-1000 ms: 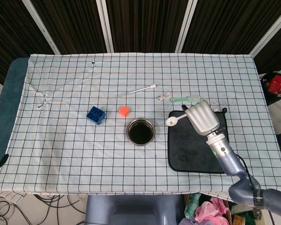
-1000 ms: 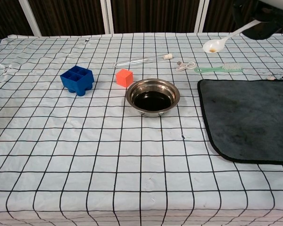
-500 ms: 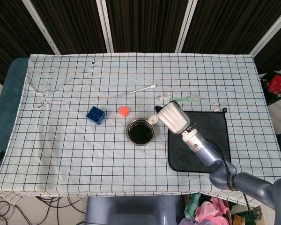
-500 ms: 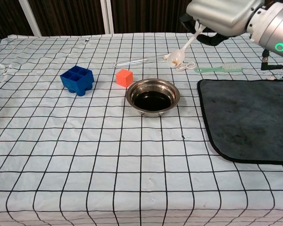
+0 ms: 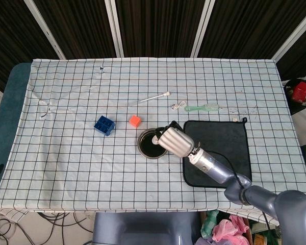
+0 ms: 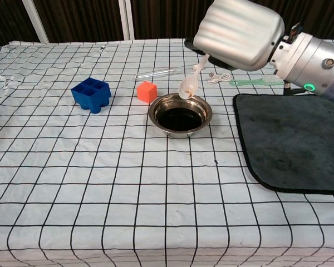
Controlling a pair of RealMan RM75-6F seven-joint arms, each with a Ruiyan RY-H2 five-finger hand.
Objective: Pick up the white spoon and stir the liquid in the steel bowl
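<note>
The steel bowl (image 5: 149,147) (image 6: 180,114) holds dark liquid and stands near the table's middle. My right hand (image 5: 175,142) (image 6: 239,33) holds the white spoon (image 6: 190,83) (image 5: 156,138) by its handle. The spoon's scoop points down and hangs just above the bowl's far rim, clear of the liquid. In the head view the hand covers the bowl's right edge and most of the spoon. Only a black fingertip of my left hand appears, at the head view's left edge.
A dark grey mat (image 5: 217,153) (image 6: 292,142) lies right of the bowl. An orange cube (image 5: 135,121) (image 6: 147,91) and a blue block (image 5: 104,125) (image 6: 91,94) sit to the bowl's left. Behind it lie a clear tube (image 6: 167,71), a white cable (image 6: 219,77) and a green brush (image 5: 204,107) (image 6: 260,81).
My right hand has carried the spoon leftward from above the mat to over the bowl and lowered it; the scoop has tipped from level to pointing down.
</note>
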